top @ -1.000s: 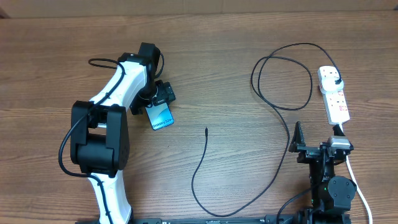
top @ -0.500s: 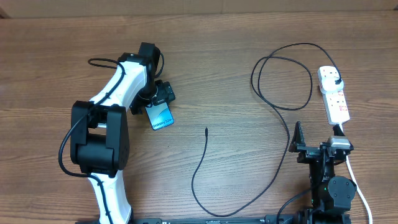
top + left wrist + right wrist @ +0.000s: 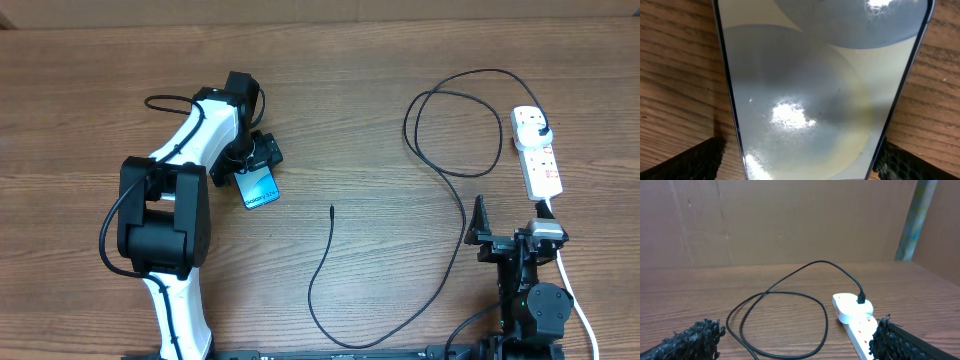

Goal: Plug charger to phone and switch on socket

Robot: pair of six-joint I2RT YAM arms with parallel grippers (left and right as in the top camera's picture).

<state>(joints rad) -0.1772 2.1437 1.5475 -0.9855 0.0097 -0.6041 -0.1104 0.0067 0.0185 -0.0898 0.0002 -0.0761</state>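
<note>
Your left gripper [image 3: 256, 160] is reaching down over the phone [image 3: 259, 188], which is lying flat on the left half of the table [image 3: 380, 80], about midway between the far and near edges. In the left wrist view the phone [image 3: 820, 100] is showing as a slim glossy slab with a dark rim, its glass throwing back pale glare. Your rough black fingers [image 3: 690, 162] are sitting either side of it. They are not pinching its edges, only flanking them.

The tabletop is showing brown wood grain. The charger [image 3: 405, 125], a thin black cable, is looping across the right half. Its small connector tip [image 3: 331, 210] is lying bare near the table's middle, well apart from the phone. Its white plug [image 3: 541, 131] is sitting in the socket [image 3: 537, 150], a white elongated strip with red marks, lying near the right edge toward the far right corner. A white cord [image 3: 577, 300] is trailing from the strip toward the near edge.

Your right gripper [image 3: 795, 337] is waiting near the near right corner with its jaws spread wide and nothing between them. A brown cardboard wall [image 3: 790, 220] is standing behind the far edge.
</note>
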